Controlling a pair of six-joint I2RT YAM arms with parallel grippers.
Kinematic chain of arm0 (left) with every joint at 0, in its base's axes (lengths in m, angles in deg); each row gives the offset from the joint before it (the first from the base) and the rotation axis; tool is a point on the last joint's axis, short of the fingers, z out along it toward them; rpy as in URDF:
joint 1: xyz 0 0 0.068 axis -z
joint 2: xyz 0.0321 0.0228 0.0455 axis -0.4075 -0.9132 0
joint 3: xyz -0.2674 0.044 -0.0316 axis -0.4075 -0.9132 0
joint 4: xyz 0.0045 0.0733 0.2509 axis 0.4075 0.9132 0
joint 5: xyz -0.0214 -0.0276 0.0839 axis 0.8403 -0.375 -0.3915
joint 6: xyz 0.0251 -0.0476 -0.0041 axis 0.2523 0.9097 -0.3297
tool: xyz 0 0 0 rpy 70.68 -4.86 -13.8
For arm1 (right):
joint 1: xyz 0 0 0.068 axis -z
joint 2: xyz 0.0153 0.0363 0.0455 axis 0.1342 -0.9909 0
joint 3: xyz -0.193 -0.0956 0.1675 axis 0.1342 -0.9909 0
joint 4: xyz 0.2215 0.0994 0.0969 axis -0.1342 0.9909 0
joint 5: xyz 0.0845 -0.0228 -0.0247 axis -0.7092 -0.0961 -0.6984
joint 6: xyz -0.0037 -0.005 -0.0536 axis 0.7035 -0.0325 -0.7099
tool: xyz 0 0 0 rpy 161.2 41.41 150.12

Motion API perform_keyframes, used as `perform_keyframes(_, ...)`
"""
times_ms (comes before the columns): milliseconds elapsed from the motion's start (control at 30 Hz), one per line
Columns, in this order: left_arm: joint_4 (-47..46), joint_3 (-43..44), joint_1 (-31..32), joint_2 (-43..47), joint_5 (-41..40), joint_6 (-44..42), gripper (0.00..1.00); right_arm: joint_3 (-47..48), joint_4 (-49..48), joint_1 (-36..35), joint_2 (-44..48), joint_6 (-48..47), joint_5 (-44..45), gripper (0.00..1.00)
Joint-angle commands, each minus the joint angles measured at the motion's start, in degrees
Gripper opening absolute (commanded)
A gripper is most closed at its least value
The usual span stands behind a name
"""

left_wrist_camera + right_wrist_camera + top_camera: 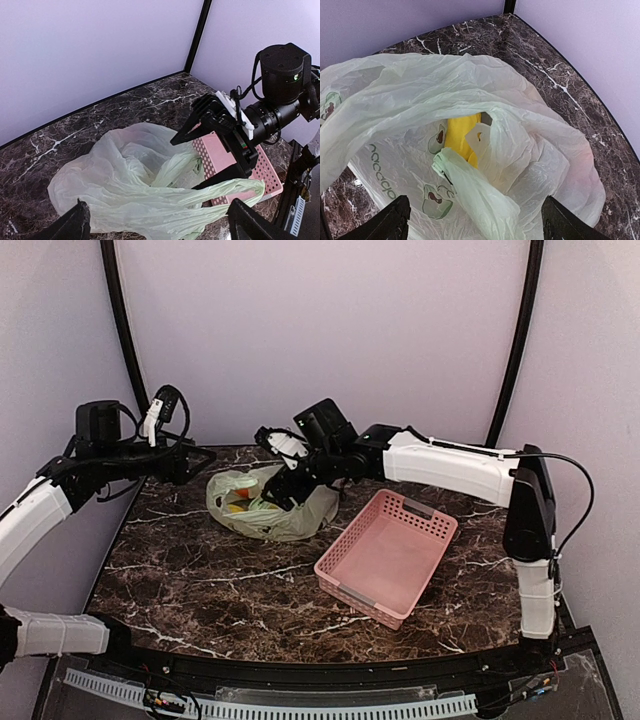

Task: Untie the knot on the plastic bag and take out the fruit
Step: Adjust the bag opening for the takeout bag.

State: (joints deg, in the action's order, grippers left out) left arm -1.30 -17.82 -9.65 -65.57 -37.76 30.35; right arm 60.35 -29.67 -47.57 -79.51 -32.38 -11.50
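The plastic bag (285, 518) lies at the back middle of the table, its mouth gaping. No knot is in view; a loose handle loop (235, 192) trails toward the basket. Through the mouth I see fruit: a yellow piece (460, 134), and yellow and orange-red pieces (240, 507) from above. My right gripper (283, 492) hangs open over the bag's mouth, a limp handle strip (475, 192) lying between its fingers unpinched. My left gripper (205, 462) stands open just left of the bag, holding nothing. In the left wrist view the right gripper (186, 164) spreads above the bag (115, 185).
A pink slotted basket (345, 580) sits right of the bag, almost touching it. The purple back wall and black corner posts stand close behind. Dark marble table (200, 580) stretches in front of the bag.
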Motion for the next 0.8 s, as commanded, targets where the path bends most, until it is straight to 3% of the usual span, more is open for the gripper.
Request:
perform_keyframes(0, 1.0, 2.3, -0.1, -2.6, 7.1, -1.9, 0.95, 5.6, 2.6, 0.1, -2.9, -4.0, 2.9, 0.89)
perform_keyframes(133, 0.5, 3.3, 1.9, -4.6, 9.8, -3.9, 0.95, 9.6, 5.0, 0.0, -5.6, -6.3, 3.7, 0.90)
perform_keyframes(400, 3.5, 5.8, 9.1, -7.2, 4.1, -10.7, 0.96, 12.9, 4.1, 0.0, -7.9, -3.6, 0.7, 0.92)
perform_keyframes(767, 6.1, 4.9, 13.9, -8.1, 0.4, -16.8, 0.99, 14.2, 4.7, 0.1, -8.9, -2.5, 0.3, 0.94)
